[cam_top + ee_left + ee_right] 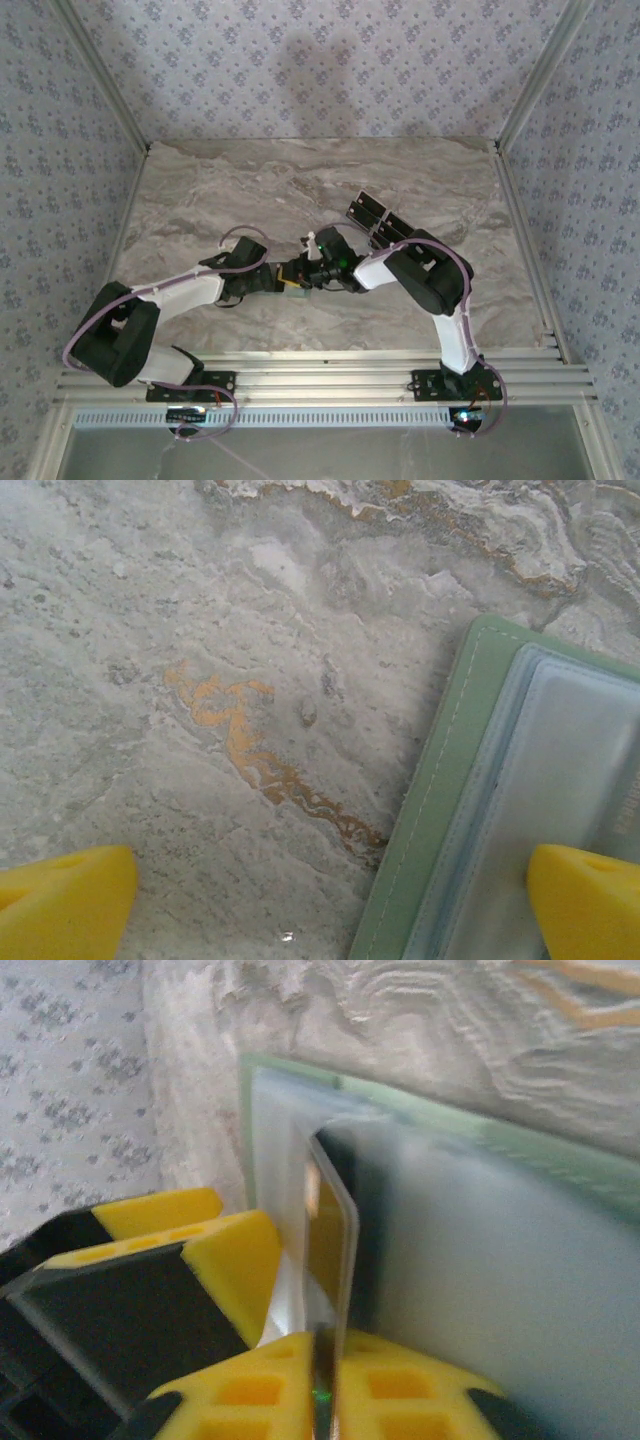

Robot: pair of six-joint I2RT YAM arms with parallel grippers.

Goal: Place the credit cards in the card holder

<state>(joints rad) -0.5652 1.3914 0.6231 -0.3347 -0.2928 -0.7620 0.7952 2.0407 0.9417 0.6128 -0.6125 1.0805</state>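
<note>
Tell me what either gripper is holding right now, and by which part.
The right gripper is opening around a credit card edge-on at its near end, the far end inside the card holder. The left gripper is open, holding nothing.

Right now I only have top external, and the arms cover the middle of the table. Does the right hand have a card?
Observer: Right wrist view: a dark card stands edge-on at the right hand's fingertips.
Operator: Is it in the card holder?
Observer: Its far end looks tucked behind the card holder's clear window. I can't tell if the hand grips it.
Operator: Left hand?
Observer: Left wrist view: left hand wide open, holding nothing, one finger over the holder's window edge.
</note>
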